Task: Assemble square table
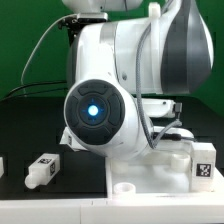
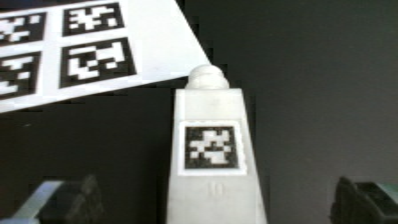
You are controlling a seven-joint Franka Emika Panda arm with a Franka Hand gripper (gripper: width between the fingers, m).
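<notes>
Gripper (image 2: 214,205) jaws wide apart, holding nothing – tagged leg (image 2: 210,140) lies flat on black worktop (image 2: 302,60) between fingers (image 2: 63,200), touching neither, rounded tip near marker board (image 2: 71,50) edge – square slab (image 1: 150,195) flat on worktop, toward exterior view's right

We see a glossy white arm (image 1: 130,50) with dark grey bands (image 1: 188,45), a round dark cap (image 1: 95,112) glowing blue at its centre, and a thin black cable (image 1: 33,58) beside it.
</notes>
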